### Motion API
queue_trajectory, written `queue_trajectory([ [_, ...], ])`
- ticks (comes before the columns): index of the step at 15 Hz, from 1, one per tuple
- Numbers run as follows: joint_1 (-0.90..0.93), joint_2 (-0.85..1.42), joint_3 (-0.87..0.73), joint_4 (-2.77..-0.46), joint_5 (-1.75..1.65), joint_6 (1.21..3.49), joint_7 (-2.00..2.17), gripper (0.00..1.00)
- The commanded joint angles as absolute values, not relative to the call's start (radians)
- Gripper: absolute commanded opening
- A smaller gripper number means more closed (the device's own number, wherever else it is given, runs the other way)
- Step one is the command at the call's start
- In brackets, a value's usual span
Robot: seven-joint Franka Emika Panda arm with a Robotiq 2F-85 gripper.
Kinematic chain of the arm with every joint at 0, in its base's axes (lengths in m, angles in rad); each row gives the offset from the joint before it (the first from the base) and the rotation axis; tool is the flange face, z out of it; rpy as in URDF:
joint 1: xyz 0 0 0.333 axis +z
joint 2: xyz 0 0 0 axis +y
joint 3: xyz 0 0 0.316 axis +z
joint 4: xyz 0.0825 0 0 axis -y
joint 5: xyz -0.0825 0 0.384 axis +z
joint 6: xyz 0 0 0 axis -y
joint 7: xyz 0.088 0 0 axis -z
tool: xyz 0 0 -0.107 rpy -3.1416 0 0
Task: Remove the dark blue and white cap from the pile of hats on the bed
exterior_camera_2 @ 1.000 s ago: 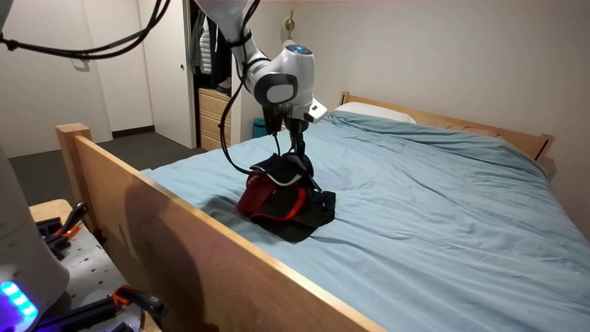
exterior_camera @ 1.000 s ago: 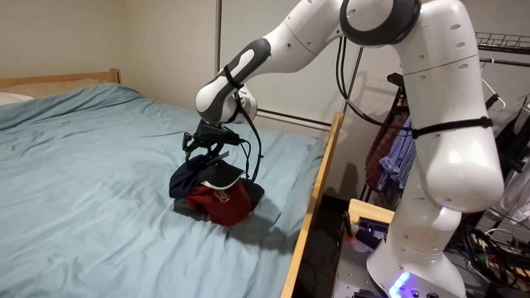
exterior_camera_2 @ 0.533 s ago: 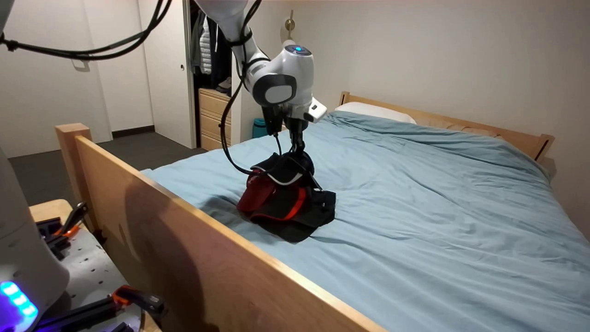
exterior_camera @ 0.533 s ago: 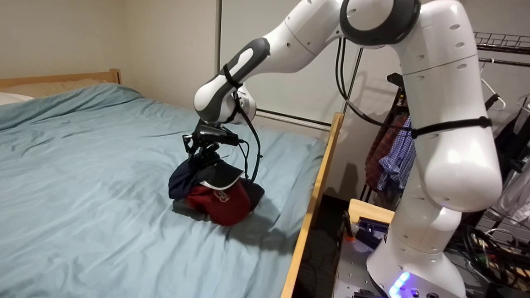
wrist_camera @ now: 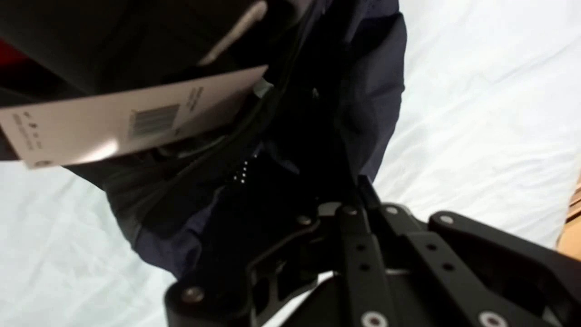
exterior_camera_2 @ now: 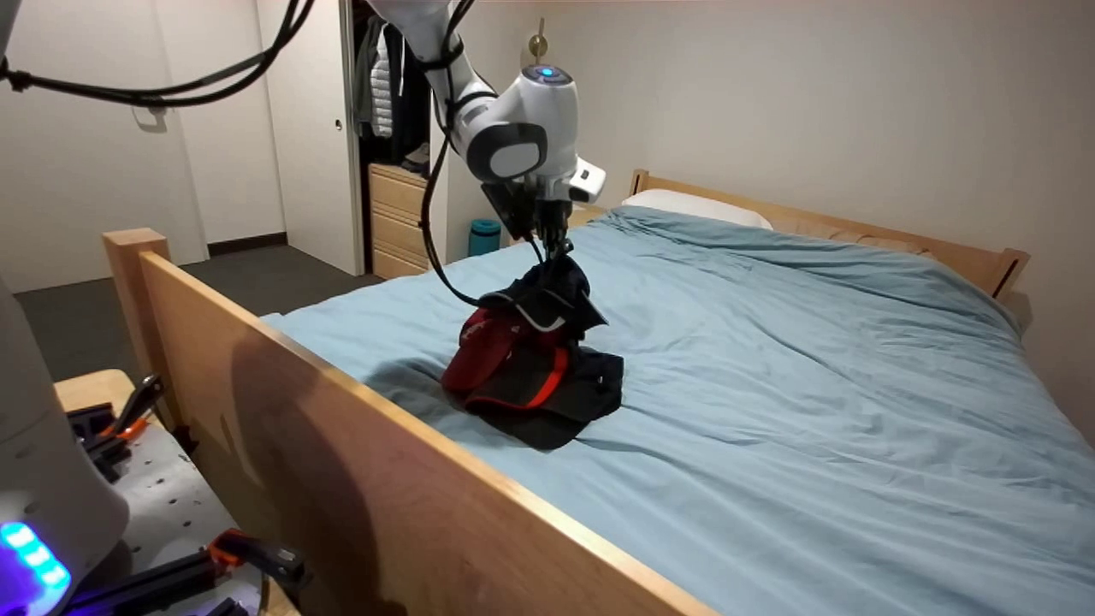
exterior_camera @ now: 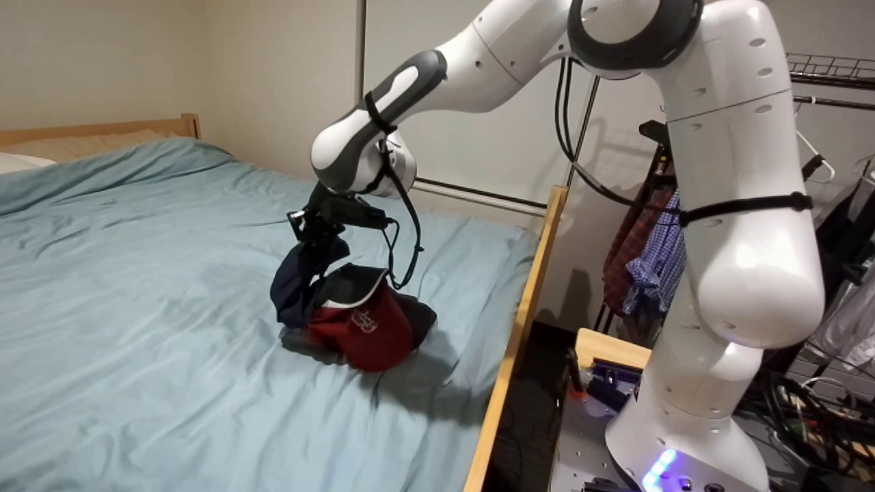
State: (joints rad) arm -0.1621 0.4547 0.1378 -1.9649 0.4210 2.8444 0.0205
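Note:
My gripper [exterior_camera: 322, 239] is shut on the navy cloth of the dark blue and white cap [exterior_camera: 295, 290], which is drawn partly upright over the left side of the pile of hats. Its lower part still touches the pile. A black brim with a white edge [exterior_camera: 355, 287] tilts beside it, resting over the red cap [exterior_camera: 366, 335]. In an exterior view, a dark cap with a red stripe [exterior_camera_2: 530, 389] lies lower in the pile. In the wrist view the fingers are close together at dark cloth [wrist_camera: 376, 81], and a white barcode tag [wrist_camera: 136, 120] sticks out; the fingertips are partly hidden.
The bed's teal cover [exterior_camera: 171, 383] spreads wrinkled around the pile. A raised wooden footboard [exterior_camera_2: 411, 445] stands between the pile and the robot's base. A black cable [exterior_camera: 413, 239] loops beside the wrist, close above the hats.
The gripper has closed on the navy cloth, then risen and moved slightly toward the left in an exterior view. The cap has stretched upward with it, and the white-edged brim has tilted.

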Motion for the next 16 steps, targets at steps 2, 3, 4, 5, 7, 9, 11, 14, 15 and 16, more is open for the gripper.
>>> queue_trajectory([
  [2,-0.193,0.447,0.231,-1.863,0.414,2.758,-0.159,0.03],
  [3,-0.190,0.448,0.250,-1.839,0.420,2.723,-0.188,0.02],
  [4,-0.172,0.441,0.256,-1.826,0.413,2.683,-0.200,0.02],
  [5,-0.168,0.433,0.273,-1.818,0.422,2.644,-0.230,0.02],
  [7,-0.154,0.419,0.304,-1.814,0.443,2.575,-0.289,0.03],
  [9,-0.151,0.407,0.325,-1.821,0.456,2.504,-0.358,0.03],
  [11,-0.106,0.430,0.283,-1.805,0.438,2.551,-0.280,0.03],
  [14,-0.095,0.433,0.266,-1.805,0.434,2.553,-0.276,0.03],
  [15,-0.127,0.446,0.309,-1.793,0.492,2.495,-0.346,0.03],
  [16,-0.137,0.449,0.328,-1.803,0.523,2.464,-0.381,0.03],
])
